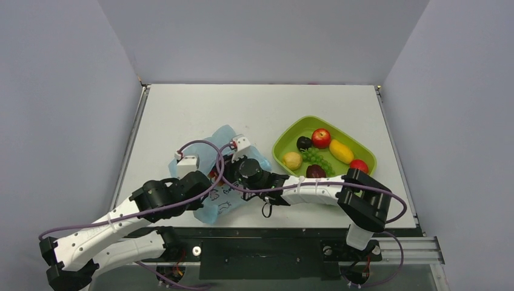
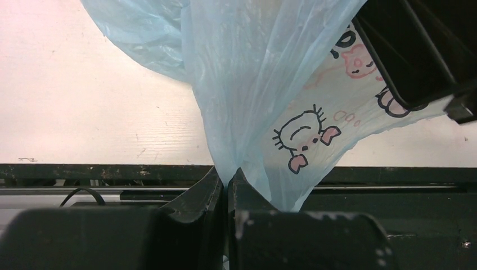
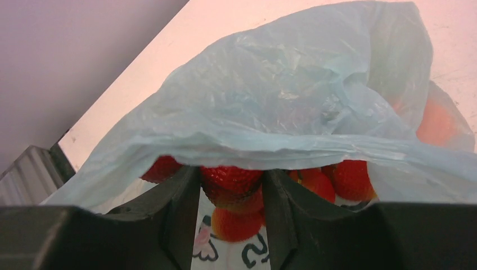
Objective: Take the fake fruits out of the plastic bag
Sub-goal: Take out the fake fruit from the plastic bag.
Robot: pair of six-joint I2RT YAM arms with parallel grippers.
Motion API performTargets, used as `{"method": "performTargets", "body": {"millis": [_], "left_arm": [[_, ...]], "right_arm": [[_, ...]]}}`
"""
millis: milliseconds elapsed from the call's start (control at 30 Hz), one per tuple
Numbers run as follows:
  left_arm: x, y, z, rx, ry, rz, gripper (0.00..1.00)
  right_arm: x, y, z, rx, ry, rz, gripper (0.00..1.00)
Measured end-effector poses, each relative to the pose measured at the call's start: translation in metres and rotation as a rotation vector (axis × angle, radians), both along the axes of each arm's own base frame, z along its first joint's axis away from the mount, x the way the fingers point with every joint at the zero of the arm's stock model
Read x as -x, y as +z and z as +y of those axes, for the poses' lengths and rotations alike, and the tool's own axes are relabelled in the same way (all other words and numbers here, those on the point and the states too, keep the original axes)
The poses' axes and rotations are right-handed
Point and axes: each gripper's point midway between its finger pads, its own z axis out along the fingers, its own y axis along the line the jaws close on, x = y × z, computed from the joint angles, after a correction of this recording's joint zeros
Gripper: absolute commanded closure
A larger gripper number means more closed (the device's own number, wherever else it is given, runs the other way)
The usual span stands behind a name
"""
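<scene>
Light-blue plastic film: the bag (image 1: 225,134) lies crumpled on the tabletop (image 1: 200,109), just left of the tray (image 1: 285,137), with both arms reaching into it.

Print on bag: black line-drawn cartoon faces (image 2: 301,140) with pink ears, and a pink pig-like face higher up. The black marks beside it are partly covered by the folded film and not legible. No brand or label can be read.

Left gripper (image 2: 226,181): jaws pressed together, pinching a gathered fold of the bag film. The film fans upward from the pinch.

Right gripper (image 3: 229,171): jaws part-way apart, pushed under the bag's open lip. One glossy strawberry fills the gap, with a finger tight against each side. More red fruits sit right of it and below it, all under the film.

Orange (image 3: 444,124): seen only as an orange blur through the film, still inside the bag and on the far right of the right wrist view.

Tray: green, right of the bag. It holds a red apple (image 1: 321,137), a mango (image 1: 340,151), a lemon (image 1: 293,160), green grapes (image 1: 316,157) and dark fruits.
</scene>
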Motion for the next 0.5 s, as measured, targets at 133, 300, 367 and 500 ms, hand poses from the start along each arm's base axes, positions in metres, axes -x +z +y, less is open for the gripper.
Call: {"method": "performTargets", "body": {"millis": [133,300,367,500], "left_arm": [[-0.002,0.004,0.004,0.018,0.022,-0.014,1.00],[-0.004,0.011,0.006,0.059,0.034,-0.047,1.00],[-0.007,0.015,0.003,0.080,0.026,-0.067,1.00],[-0.013,0.023,0.001,0.100,0.010,-0.119,1.00]], "right_arm": [[0.015,0.003,-0.003,-0.010,0.041,0.029,1.00],[0.038,0.027,-0.003,-0.041,0.097,0.037,1.00],[0.048,0.042,-0.005,-0.063,0.117,0.028,1.00],[0.062,0.075,-0.011,-0.114,0.145,0.006,1.00]]}}
